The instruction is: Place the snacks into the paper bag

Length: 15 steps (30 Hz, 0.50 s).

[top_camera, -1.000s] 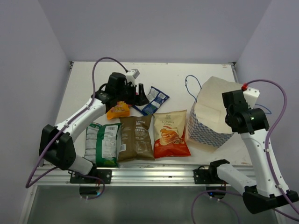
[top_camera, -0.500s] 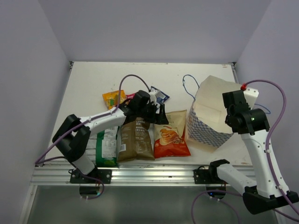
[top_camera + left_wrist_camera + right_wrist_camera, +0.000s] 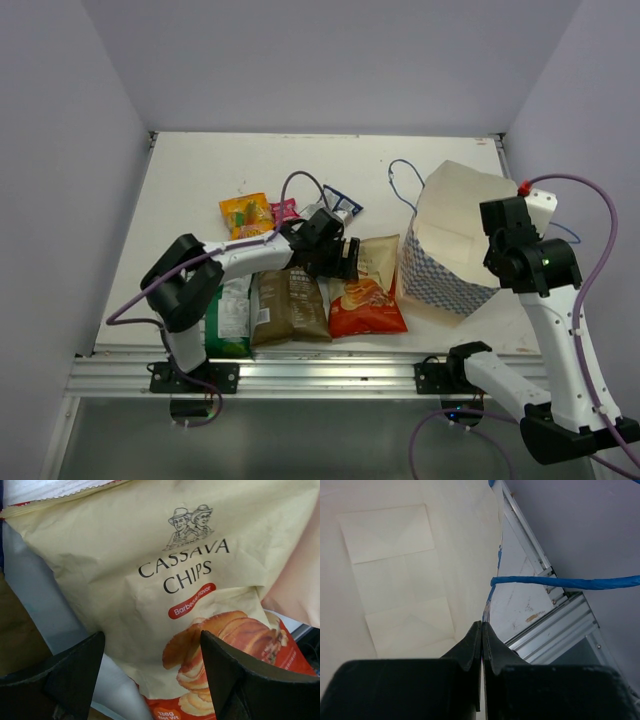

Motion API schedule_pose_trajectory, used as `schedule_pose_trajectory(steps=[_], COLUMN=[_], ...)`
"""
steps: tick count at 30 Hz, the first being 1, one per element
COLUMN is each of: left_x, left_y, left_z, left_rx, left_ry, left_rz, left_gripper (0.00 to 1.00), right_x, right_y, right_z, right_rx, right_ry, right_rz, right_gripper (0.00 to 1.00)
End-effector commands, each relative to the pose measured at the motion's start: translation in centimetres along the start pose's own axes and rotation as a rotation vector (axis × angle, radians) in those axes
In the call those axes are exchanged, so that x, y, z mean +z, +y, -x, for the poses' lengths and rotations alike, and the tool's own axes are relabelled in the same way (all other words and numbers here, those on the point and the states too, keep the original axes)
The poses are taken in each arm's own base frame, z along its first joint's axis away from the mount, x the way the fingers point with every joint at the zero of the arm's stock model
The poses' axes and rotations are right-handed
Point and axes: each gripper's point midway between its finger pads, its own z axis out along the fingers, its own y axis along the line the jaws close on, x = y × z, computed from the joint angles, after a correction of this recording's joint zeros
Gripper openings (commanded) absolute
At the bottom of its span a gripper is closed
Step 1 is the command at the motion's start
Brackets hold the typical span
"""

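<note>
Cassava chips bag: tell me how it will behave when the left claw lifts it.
The cassava chips bag looks puffed and creased, so probably light and floppy; pinched at one edge by the open left claw, it would likely sag. Its smooth film may slip. The chips pictured suggest brittle contents, so a hard squeeze could crush them.

The top camera looks down from high on the whole table (image 3: pixel 200 170). The left wrist camera faces the red-orange bag (image 3: pixel 200 580) very closely; the top view shows it at centre. The right wrist camera looks closely along the paper bag (image 3: pixel 395 580) wall, at the top view's right.
</note>
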Motion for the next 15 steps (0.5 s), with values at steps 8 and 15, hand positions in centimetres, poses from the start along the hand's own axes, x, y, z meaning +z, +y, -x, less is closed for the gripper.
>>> schedule_pose_trajectory(steps=[8, 15], left_x=[2.1, 1.3], left_y=[2.8, -0.1], left_z=[-4.3, -1.6], left_rx=[0.011, 0.069], left_ry=[0.142, 0.063], left_rz=[0.182, 0.1], left_gripper=[0.79, 0.0], right_x=[-1.1, -1.3], right_y=[-1.2, -1.4], right_z=[-0.7, -0.8], right_rx=[-0.025, -0.022], right_ry=[0.027, 0.025], right_rz=[-0.002, 0.005], right_gripper=[0.0, 0.0])
